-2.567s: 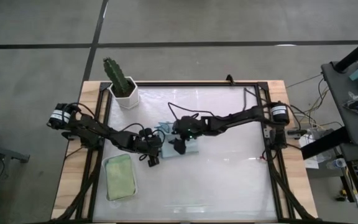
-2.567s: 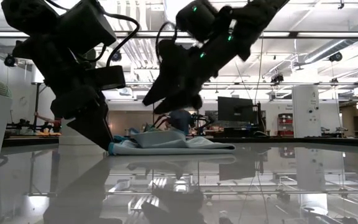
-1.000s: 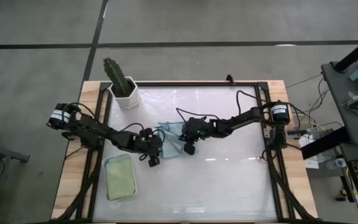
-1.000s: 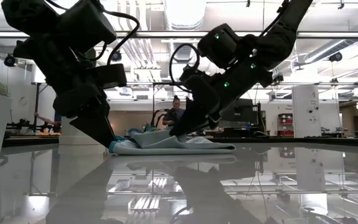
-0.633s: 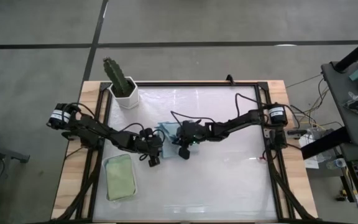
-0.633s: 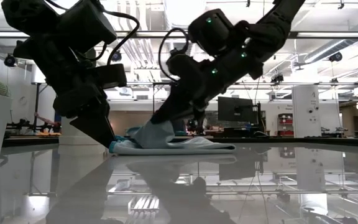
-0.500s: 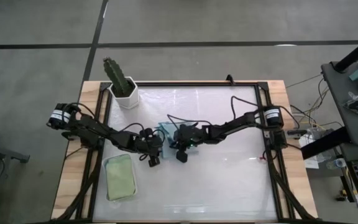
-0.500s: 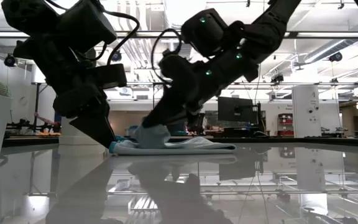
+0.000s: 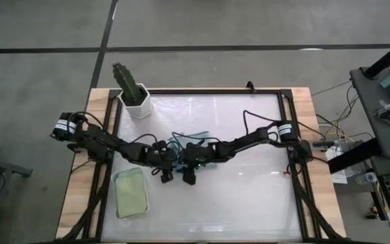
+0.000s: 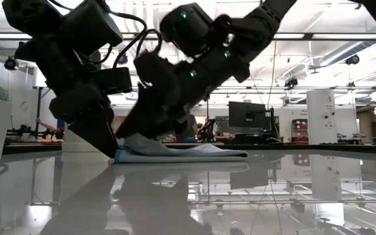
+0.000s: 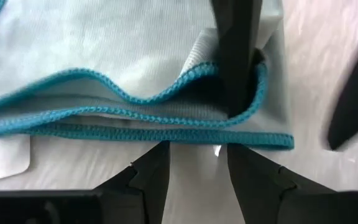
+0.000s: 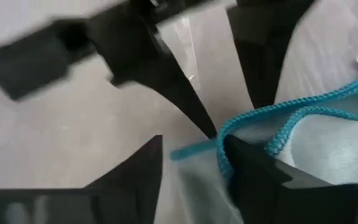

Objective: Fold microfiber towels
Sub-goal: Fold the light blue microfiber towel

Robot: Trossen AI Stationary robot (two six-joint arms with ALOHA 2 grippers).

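A pale blue microfiber towel (image 9: 180, 143) with a teal hem lies folded on the table left of centre, and shows flat in the low view (image 10: 194, 152). My left gripper (image 9: 167, 173) stands open at the towel's left end (image 10: 114, 154), its fingertips (image 11: 196, 152) just short of the hemmed edge. My right gripper (image 9: 189, 177) is open and reaches over the towel from the right to the same corner (image 12: 194, 168). A sage green towel (image 9: 131, 192) lies in a white tray. My left gripper has its fingertips at the towel's doubled hemmed edge (image 11: 191, 138), slanting down. I cannot tell whether they touch it. My right gripper is not pinching. One finger (image 11: 235, 56) stands in the loop of the folded-over top layer at the corner (image 11: 253, 93), slanting down from the right. The other finger (image 11: 353, 106) is off the cloth. The hem (image 12: 253, 124) lies against the inner finger.
A cactus in a white pot (image 9: 133, 91) stands at the far left corner. The white tray (image 9: 116, 177) lies near the left front. The table's right half (image 9: 249, 196) is open glossy surface. A white label (image 11: 2, 155) sticks out of the towel.
My right gripper has come nearer and a little toward the table's left edge, ending beside my left gripper. It has drawn the towel's raised flap over leftward. The flap now lies low on the layer beneath, which has stayed in place.
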